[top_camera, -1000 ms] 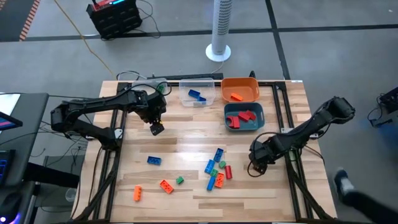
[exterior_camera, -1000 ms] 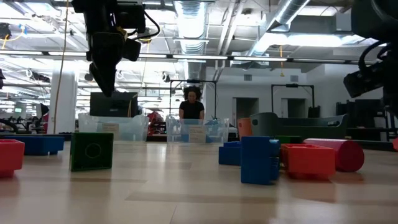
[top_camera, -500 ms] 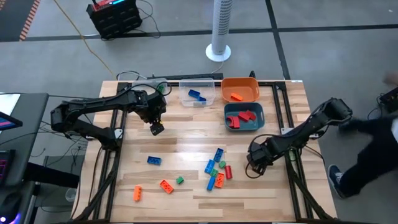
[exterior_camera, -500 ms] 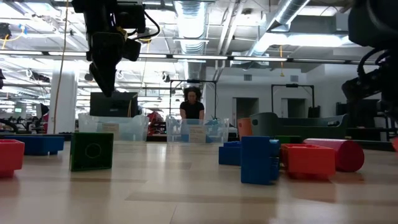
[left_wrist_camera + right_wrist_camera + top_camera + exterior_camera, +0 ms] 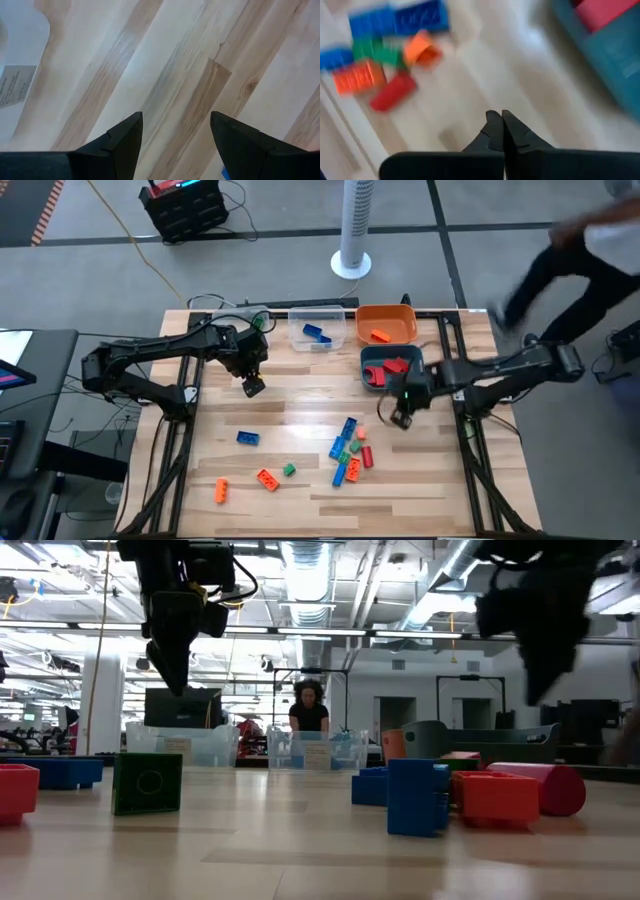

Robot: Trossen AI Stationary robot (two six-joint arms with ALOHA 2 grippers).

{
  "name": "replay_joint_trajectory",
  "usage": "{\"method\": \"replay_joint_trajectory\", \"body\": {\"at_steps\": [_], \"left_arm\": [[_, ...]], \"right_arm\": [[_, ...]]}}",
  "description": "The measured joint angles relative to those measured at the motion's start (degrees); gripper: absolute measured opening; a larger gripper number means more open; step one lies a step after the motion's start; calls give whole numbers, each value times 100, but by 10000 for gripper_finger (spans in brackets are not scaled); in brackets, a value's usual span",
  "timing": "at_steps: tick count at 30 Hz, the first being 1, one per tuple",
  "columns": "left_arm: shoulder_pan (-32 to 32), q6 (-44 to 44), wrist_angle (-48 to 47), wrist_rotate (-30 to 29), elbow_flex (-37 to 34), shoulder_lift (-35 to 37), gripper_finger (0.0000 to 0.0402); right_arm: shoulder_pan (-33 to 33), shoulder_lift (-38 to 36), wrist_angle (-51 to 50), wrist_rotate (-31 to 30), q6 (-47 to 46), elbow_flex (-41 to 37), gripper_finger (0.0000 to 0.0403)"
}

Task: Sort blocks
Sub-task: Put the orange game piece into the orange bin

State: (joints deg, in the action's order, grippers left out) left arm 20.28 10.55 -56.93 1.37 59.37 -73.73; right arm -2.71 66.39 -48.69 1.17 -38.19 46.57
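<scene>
Blocks lie loose on the wooden table: a mixed blue, green, orange and red cluster, a lone blue one, two orange ones and a green one near the front. My right gripper hangs shut and empty above bare wood, between the cluster and the teal bin. My left gripper hovers open over bare table at the far left, with nothing between its fingers.
At the far edge stand a clear bin holding two blue blocks, an orange bin holding an orange block, and the teal bin with red blocks. A person walks past beyond the table's far right corner. A white fan stands behind.
My right gripper has shut on nothing, risen, and swung from beside the cluster at the table's right toward the far edge, ending near the teal bin. A person has walked along the table's right side toward the back.
</scene>
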Motion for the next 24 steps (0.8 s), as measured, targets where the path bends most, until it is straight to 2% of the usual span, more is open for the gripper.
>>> {"method": "replay_joint_trajectory", "body": {"at_steps": [3, 7, 11, 17, 20, 24], "left_arm": [[1, 57, -43, 0, 0, 0, 228], [-1, 596, -322, 195, 0, 0, 228], [-19, 721, -344, 642, -2, 0, 228], [-119, 941, -330, 679, -2, 0, 228], [-185, 1169, -332, 726, -2, 0, 228], [-313, 1486, -408, 894, -2, 0, 228]], "right_arm": [[575, -138, -24, 256, 151, 213, 10], [716, -165, 9, 753, 576, 499, 63], [284, 59, 349, 767, 1150, 561, 138], [-533, 912, 1019, 771, 2152, 561, 253], [-689, 1463, 1275, 762, 2454, 561, 277], [-788, 2119, 1507, 758, 2846, 603, 281]]}}
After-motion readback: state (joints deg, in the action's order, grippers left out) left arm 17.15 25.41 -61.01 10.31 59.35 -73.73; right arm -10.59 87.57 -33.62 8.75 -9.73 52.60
